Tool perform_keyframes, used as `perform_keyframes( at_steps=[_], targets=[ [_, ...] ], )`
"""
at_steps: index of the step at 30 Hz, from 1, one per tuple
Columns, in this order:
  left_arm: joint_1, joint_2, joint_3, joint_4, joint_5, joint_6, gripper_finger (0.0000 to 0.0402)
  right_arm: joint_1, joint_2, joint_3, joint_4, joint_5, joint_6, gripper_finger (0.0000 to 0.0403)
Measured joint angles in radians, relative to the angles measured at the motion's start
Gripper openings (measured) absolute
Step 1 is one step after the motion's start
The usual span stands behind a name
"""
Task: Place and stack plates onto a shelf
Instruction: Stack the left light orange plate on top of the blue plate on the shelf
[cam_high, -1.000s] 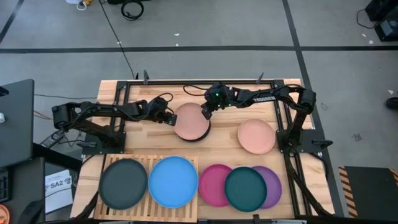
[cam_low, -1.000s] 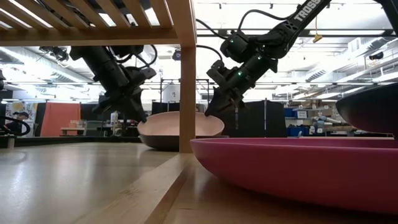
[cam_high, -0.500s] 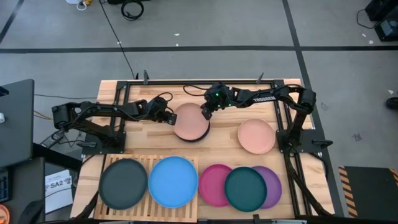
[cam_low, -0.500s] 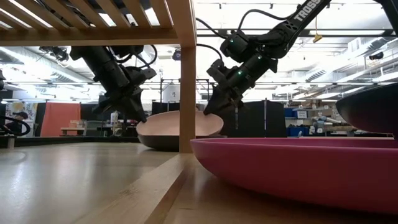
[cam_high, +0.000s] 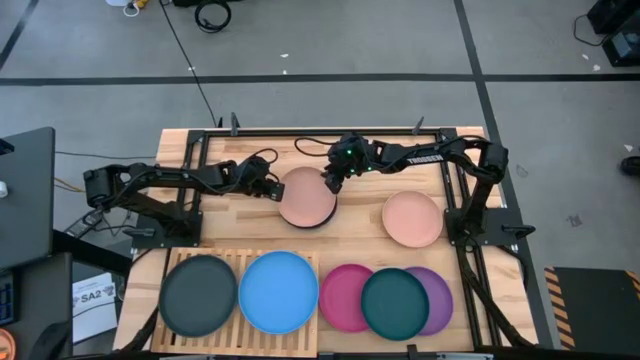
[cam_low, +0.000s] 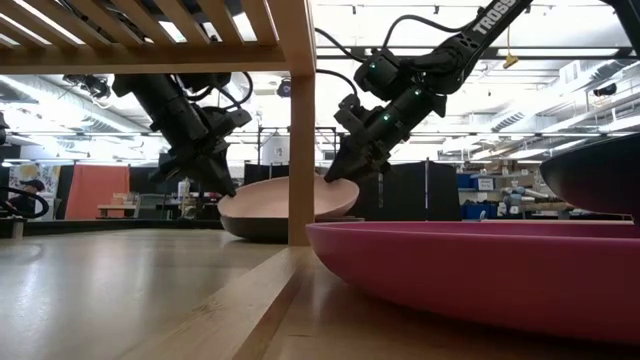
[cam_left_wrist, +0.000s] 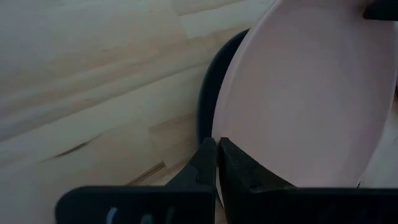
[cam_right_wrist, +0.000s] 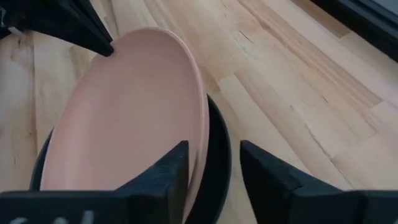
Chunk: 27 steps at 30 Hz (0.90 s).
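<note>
A salmon plate (cam_high: 308, 196) lies on a black plate (cam_high: 318, 222) at the middle of the table's far half. My left gripper (cam_high: 272, 191) is shut on its left rim. My right gripper (cam_high: 331, 182) stands open at its far right rim, one finger (cam_right_wrist: 174, 168) over the plate's inside and the other (cam_right_wrist: 264, 171) outside it. A second salmon plate (cam_high: 412, 218) lies flat to the right. A black plate (cam_high: 198, 295) and a blue plate (cam_high: 278, 291) lie on the slatted shelf (cam_high: 236, 335). My left gripper pinches the salmon plate's left rim (cam_left_wrist: 225, 127) between its two shut fingers, coming slanting down from the table's left. The plate sits slightly tilted over the black plate (cam_left_wrist: 207, 93). My right gripper: whether a finger touches the rim (cam_right_wrist: 202, 134) I cannot tell.
Magenta (cam_high: 343, 297), teal (cam_high: 394, 302) and purple (cam_high: 438, 300) plates overlap at the near right. In the low view the shelf's leg (cam_low: 302, 120) stands in front of the salmon plate. Bare wood lies between the far plates and the near row.
My right gripper has opened and let go of the salmon plate's far right rim, staying in place. My left gripper has kept its hold.
</note>
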Motion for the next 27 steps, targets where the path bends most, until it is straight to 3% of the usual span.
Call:
perform_keyframes(
  at_steps=[5, 12, 22, 27],
  targets=[
    [0.000, 0.000, 0.000, 0.001, 0.001, 0.000, 0.0007, -0.009, -0.004, 0.011, 0.006, -0.025, -0.043, 0.0180],
    [0.002, 0.000, 0.000, 0.005, 0.001, 0.000, 0.0006, -0.036, -0.029, 0.075, -0.011, -0.102, -0.064, 0.0184],
    [0.015, 0.000, 0.000, 0.055, 0.031, -0.008, 0.0006, -0.076, -0.108, 0.098, -0.095, -0.092, -0.161, 0.0184],
    [0.038, 0.000, 0.000, 0.074, 0.058, -0.025, 0.0006, -0.104, -0.159, 0.098, -0.184, -0.034, -0.169, 0.0184]
  ],
)
